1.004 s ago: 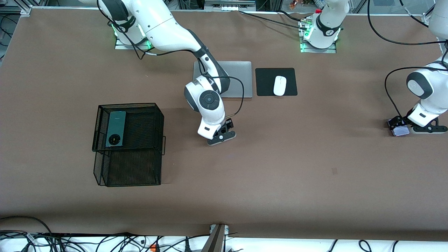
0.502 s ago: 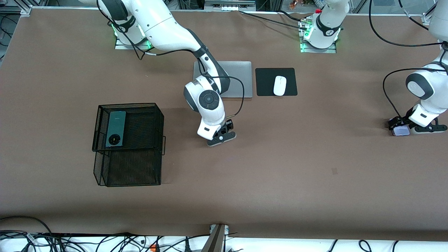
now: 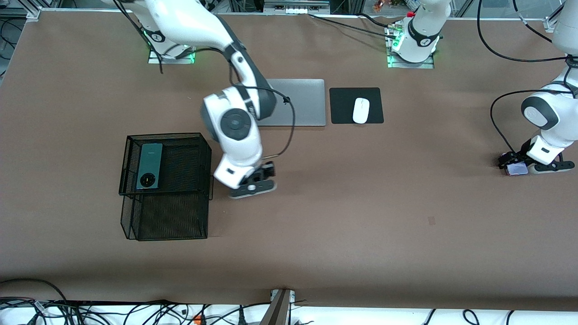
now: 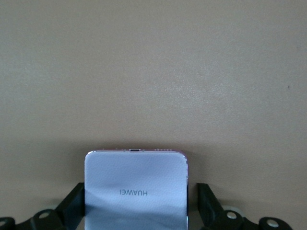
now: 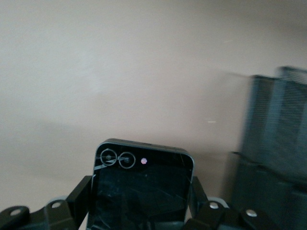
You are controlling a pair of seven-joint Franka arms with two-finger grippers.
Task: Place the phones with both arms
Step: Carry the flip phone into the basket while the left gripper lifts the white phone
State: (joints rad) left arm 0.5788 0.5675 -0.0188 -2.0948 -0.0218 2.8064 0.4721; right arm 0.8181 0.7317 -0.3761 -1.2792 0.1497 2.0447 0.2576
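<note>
Transport step. The right claw (image 3: 251, 188), clenched on the small square black phone (image 5: 141, 191), hangs beside the black wire-mesh basket (image 3: 165, 185), having shifted toward it from mid-table (image 3: 361, 216); next it must rise over the rim. The left claw (image 3: 519, 166) is open around the pale-lilac square phone (image 4: 135, 191) near the left arm's table edge, barely moved. The long dark-green phone (image 3: 149, 165) lies in the basket.

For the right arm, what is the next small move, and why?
Probably carry on toward the mesh rack. The right gripper is shut on the black phone, just beside the rack, whose top tray already holds the green phone.
</note>
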